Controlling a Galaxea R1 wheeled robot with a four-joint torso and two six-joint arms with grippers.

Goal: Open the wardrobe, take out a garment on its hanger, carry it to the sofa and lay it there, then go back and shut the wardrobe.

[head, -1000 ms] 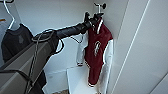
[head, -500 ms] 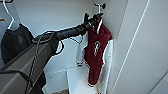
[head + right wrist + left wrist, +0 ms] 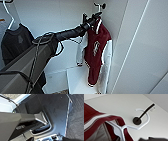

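Wardrobe open; tall white interior (image 3: 50, 20) in the head view, white door panel (image 3: 150, 50) swung to the right. Dark red varsity-style jacket with white sleeves and white crest (image 3: 96, 53) hanging inside, toward the right wall, long axis straight down, hem near the white lower shelf (image 3: 75, 80). Thin white plastic hanger with curved hook (image 3: 139, 125) carrying it; hook looped over a short dark peg with a round base (image 3: 142, 114), seen close from the left wrist camera. Hook opening turned to one side of the peg, so release judged to need a lift up and off along the peg, away from the wall. Left gripper (image 3: 93, 18) reached in at hanger-neck level, just below the peg, touching or nearly touching the collar; jaws fully open, hanger not gripped. Left arm plainly the nearer one. Dark grey T-shirt on a similar white hanger (image 3: 16, 41) well apart on the far left; not the target. Right wrist camera looking down on the robot's own dark body (image 3: 52, 112) and grey carpet (image 3: 77, 119); no right gripper state readable.
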